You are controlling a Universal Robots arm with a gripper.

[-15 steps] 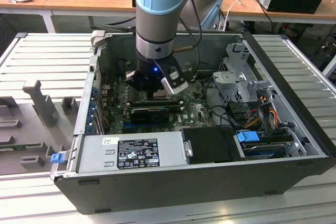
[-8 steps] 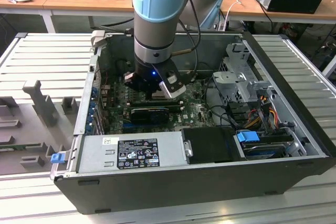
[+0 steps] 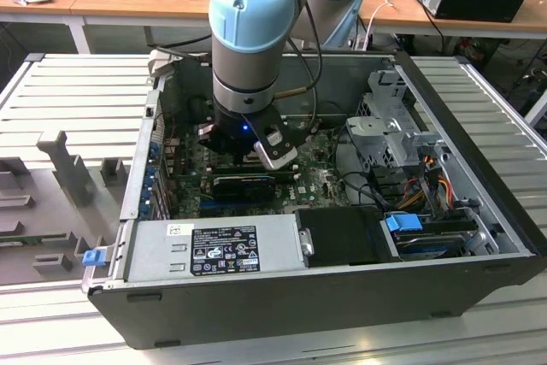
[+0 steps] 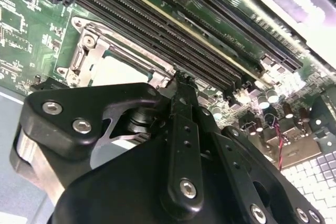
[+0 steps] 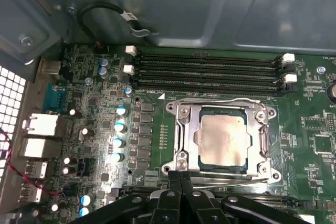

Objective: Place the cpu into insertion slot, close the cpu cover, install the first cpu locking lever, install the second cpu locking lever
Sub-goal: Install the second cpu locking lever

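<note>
- I'm hovering my pincer (image 5: 180,178) low over the motherboard (image 5: 94,108), inside the open computer case (image 3: 342,297).
- My fingers (image 4: 181,129) are pressed together with nothing visible between them, so I'm calling the pincer closed and empty.
- The cpu (image 5: 223,140) is lying flat in the insertion slot (image 5: 173,169), silvery face up, so I'm judging step one done.
- The cpu cover (image 5: 185,124) is looking folded down around the chip, with the face showing through its window. I'm judging step two done too.
- My fingertips are sitting just beside the socket edge next to a bank of memory slots (image 5: 205,69), where a thin metal rod (image 5: 226,179) is running along the frame. I'm reading that as a locking lever.
- So I'm judging the lever stage is in hand. I can't tell which lever, or whether it is latched.
- I can't tell whether my tips are touching the rod.
- Writing: a white-on-black label (image 3: 224,250) is sitting on the power supply (image 3: 214,250), and tiny white print is dotting the board. I'm not reading either off.
</note>
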